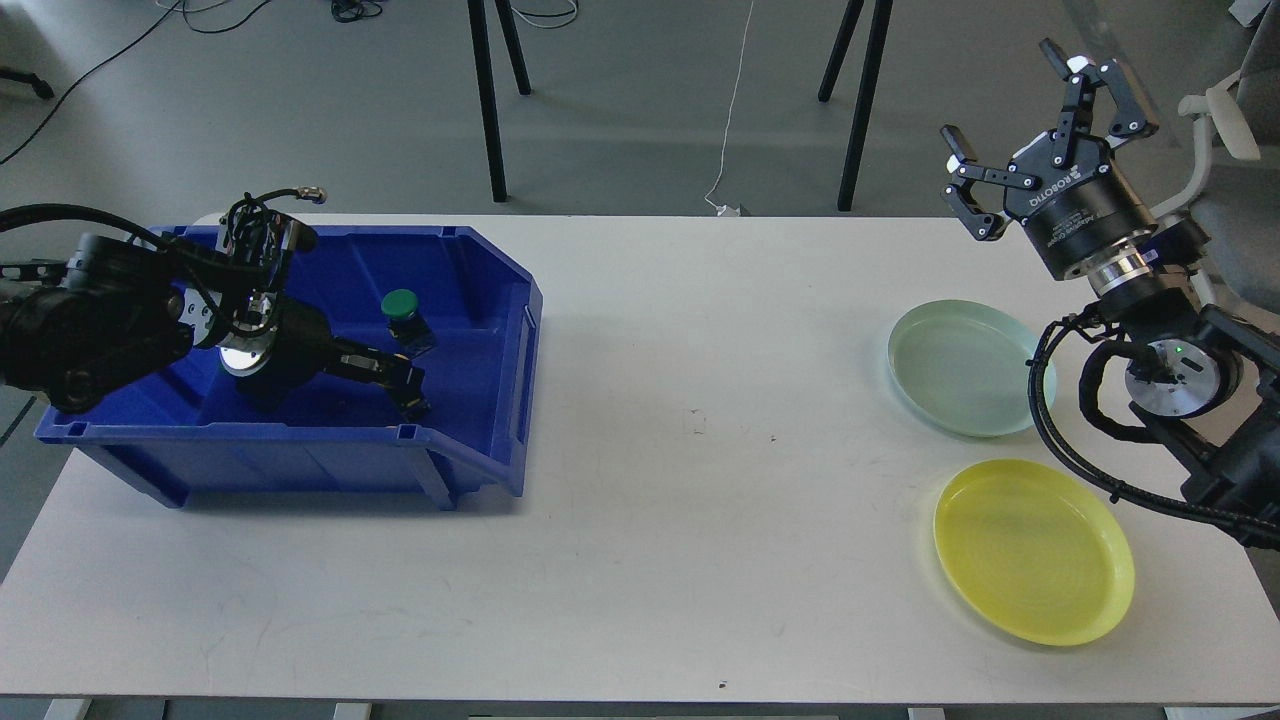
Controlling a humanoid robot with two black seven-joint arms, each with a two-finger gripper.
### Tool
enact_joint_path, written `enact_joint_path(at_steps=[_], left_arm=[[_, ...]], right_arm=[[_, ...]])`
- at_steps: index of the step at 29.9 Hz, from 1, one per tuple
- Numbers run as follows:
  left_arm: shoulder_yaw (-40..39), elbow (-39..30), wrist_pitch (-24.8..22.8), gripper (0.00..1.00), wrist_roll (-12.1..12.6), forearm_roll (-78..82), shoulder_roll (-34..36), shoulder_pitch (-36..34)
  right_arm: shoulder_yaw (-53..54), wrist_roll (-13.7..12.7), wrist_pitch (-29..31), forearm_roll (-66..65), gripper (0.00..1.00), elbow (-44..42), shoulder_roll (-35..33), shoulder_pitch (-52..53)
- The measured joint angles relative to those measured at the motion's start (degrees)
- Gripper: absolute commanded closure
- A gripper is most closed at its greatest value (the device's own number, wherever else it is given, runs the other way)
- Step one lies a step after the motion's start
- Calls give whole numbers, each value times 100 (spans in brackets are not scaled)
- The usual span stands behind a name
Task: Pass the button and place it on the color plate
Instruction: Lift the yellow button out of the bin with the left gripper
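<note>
1. Blue plastic bin [480, 330] sits at the left end of the white surface [650, 450], open front facing right.
2. Left claw [405, 375] reaches down inside the bin; fingers dark and overlapping, cannot tell whether spread or closed.
3. Green-capped button on a black base [403, 312] lies tilted inside the bin, just beside the left claw's tip; contact between them cannot be judged.
4. Pale green round plate [960, 370] rests on the surface at the right, bare.
5. Yellow round plate [1035, 550] lies nearer the front edge, just below the pale green one, apart from it, also bare.
6. Right claw [1020, 135] is raised above the far right corner, fingers spread wide, holding nothing.
</note>
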Motion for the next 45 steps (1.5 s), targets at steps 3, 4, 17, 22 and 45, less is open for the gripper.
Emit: enact_joint_path(at_steps=[3,4,17,22,45], left_arm=[[-21,-11,0,86,0,-2,7,-1],[-26,-16,0,88,0,-9,15,-6],[-1747,-1397,-1,92,2,-108,1605,-538],[-3258,-2019,0,93,0,-935,2359,-477],[-4457,-1878,0,92,1,-4081,-195,1896]], right_arm=[[1,0,0,0,0,1,0,-5],[1,0,0,0,0,1,1,-9],[53,0,0,6,0,-14,18,-22],[283,6,0,13,0,-19,31,-28],[663,95,-474,-3412,0,1342,511,-484]])
